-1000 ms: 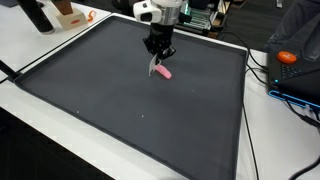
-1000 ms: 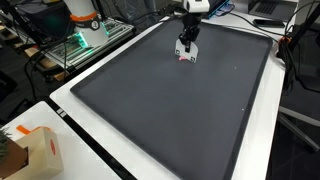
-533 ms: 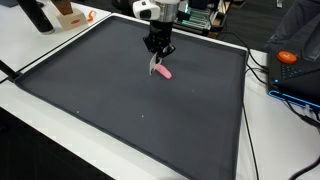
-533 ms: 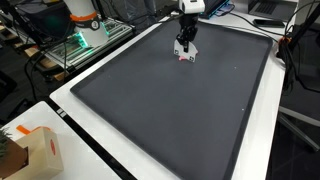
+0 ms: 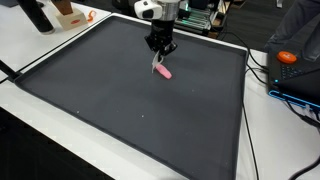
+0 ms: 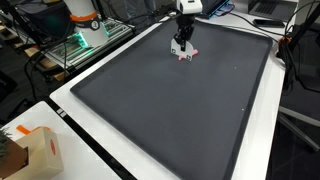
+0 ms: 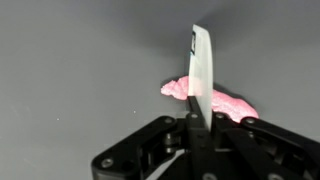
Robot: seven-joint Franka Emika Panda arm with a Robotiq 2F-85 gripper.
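Where the two fingers of the gripper meet, they are pressed together on a thin white strip, which stands on edge and sticks straight out from between them in the wrist view. Just behind the strip lies a pink lump, soft in outline and longer than it is wide, resting flat on the dark mat. The strip crosses in front of the lump between its ends; whether the two touch cannot be told.

In both exterior views the gripper points straight down, with the strip hanging below it and its tip just beside the pink lump. The lump sits close to the far edge of the mat, about midway along that edge and well apart from the near corners.

Round the mat runs a white table. Beyond the mat's right edge in an exterior view lies an orange object among black cables. Off the near left corner in an exterior view stands a cardboard box.
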